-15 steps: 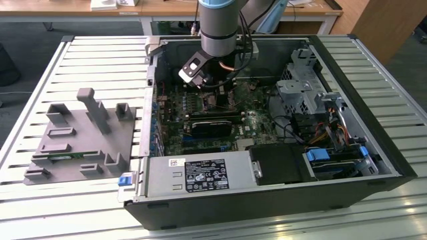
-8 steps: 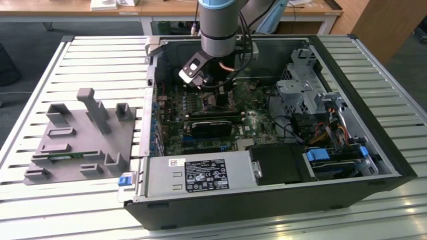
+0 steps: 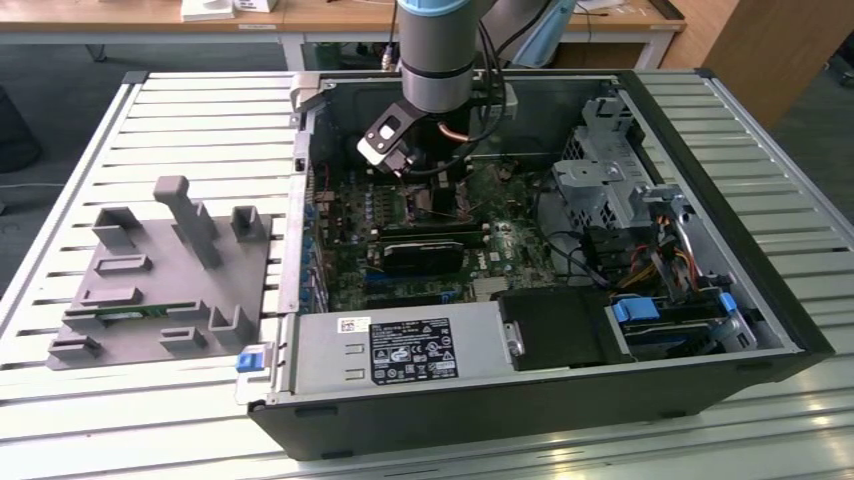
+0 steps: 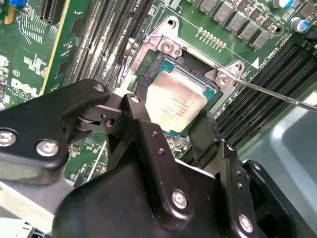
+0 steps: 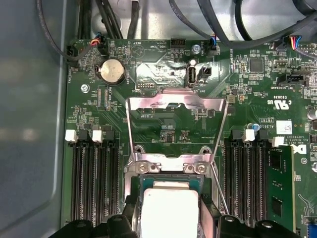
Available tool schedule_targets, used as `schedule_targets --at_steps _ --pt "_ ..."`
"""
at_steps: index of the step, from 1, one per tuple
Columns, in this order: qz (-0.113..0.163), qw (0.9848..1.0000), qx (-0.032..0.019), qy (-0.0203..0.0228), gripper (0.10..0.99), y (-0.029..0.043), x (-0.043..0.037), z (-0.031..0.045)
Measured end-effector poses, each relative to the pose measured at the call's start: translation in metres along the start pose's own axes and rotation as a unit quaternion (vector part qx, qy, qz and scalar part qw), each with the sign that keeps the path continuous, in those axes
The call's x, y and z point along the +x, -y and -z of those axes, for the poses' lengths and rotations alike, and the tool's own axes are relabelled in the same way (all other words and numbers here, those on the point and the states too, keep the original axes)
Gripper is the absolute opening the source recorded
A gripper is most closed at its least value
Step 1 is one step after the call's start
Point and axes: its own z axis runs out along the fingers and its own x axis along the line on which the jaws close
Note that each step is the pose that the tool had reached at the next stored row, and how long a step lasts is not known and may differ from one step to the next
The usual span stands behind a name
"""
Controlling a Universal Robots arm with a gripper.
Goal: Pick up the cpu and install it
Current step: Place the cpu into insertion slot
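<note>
Dull silvery metal cpu, matt black gripper, shiny steel bracket

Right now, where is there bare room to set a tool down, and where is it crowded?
Bare table slats lie behind the grey fixture, in front of it at the near edge, and on the exterior view's right of the computer case. Inside the case it is crowded: the gripper over the cpu, cables and drive cage beside.

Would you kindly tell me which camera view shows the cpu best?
The second wrist view: the cpu shows nearly whole, close up. The first wrist view cuts part of it off; in the exterior view the arm covers it.
</note>
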Motion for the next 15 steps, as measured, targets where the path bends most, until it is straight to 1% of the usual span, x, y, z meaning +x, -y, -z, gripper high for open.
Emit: schedule_targets --at_steps 3,5,6,9,13,15 --pt "0.000 1.0000 0.0002 0.0002 0.608 0.0000 0.0000 0.0007" --pt "0.000 1.0000 0.0001 0.0001 0.592 -0.0001 0.0000 0.0019" --pt "0.001 1.0000 0.0000 0.0000 0.529 -0.0001 0.0001 0.0021" --pt "0.004 1.0000 0.0001 -0.0002 0.529 -0.0001 -0.0001 0.0022" --pt "0.008 1.0000 0.0002 -0.0006 0.529 -0.0002 -0.0031 0.0022" --pt "0.008 1.0000 0.0002 -0.0005 0.529 -0.0002 -0.0032 0.0022"
